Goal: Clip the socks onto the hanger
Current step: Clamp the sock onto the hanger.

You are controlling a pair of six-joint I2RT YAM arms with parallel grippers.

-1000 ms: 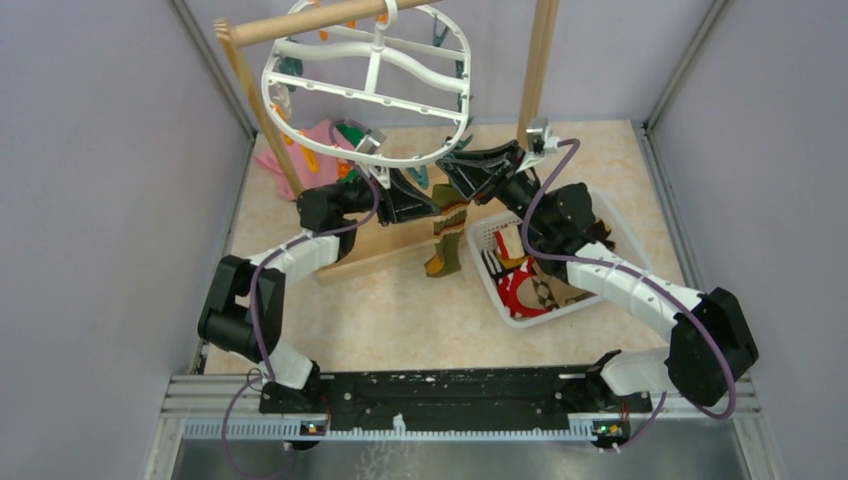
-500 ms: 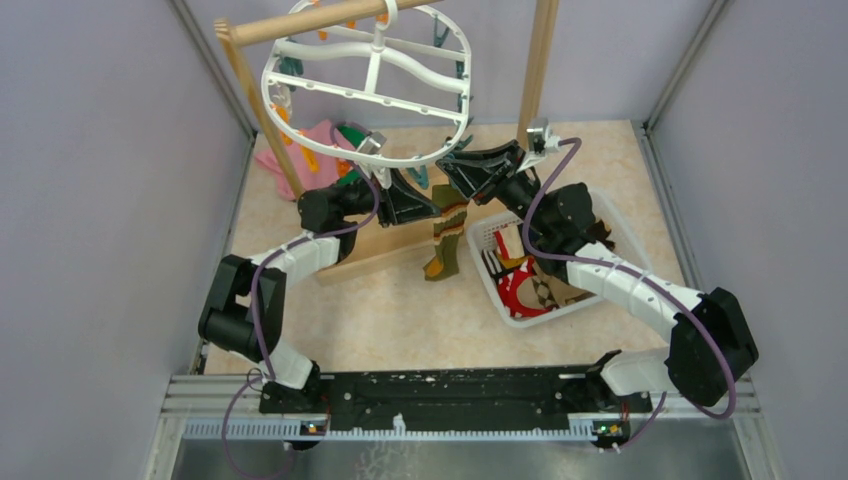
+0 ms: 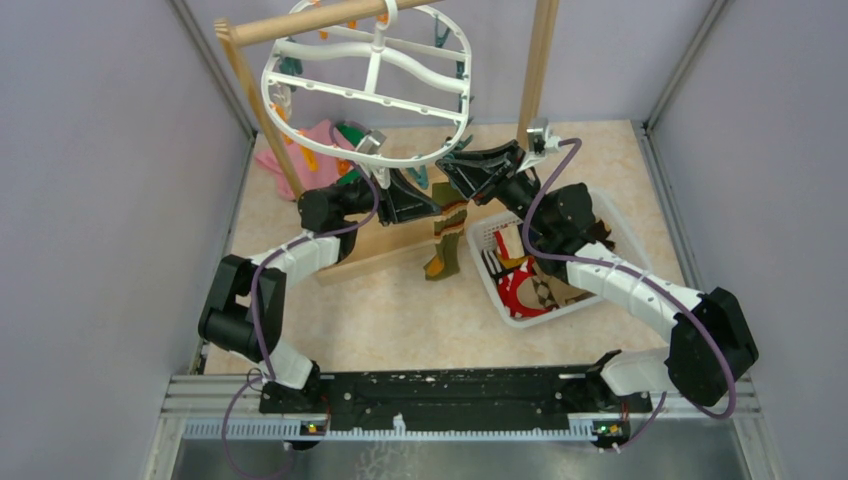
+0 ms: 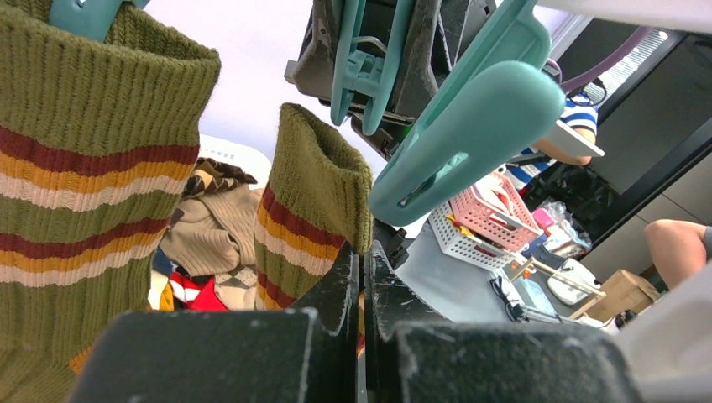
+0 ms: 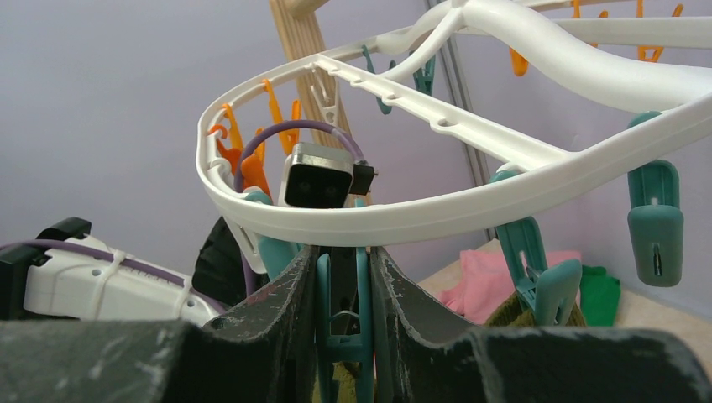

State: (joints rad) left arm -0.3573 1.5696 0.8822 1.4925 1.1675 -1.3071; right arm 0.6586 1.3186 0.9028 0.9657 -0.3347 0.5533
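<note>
Beneath the white plastic oval hanger [image 5: 420,214] nothing is moving: the left hand [image 4: 363,260] is pinching the olive striped fabric sock [image 4: 315,193], the right hand [image 5: 342,256] is squeezing a teal plastic clip [image 5: 342,336], so clipping is stalling.

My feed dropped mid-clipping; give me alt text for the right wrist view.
Right gripper pinches a teal clip hanging from the white hanger rim, close up. Behind it sits the left arm's wrist camera; other teal and orange clips dangle from the ring, pink cloth beyond.

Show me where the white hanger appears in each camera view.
Top external: hanger upper centre, hung from the wooden pole.
Left wrist: only a white rim strip, top right corner.
Right wrist: rim arcs across the upper half.
Shared landmark: teal clip in the right jaws, both wrist views.
</note>
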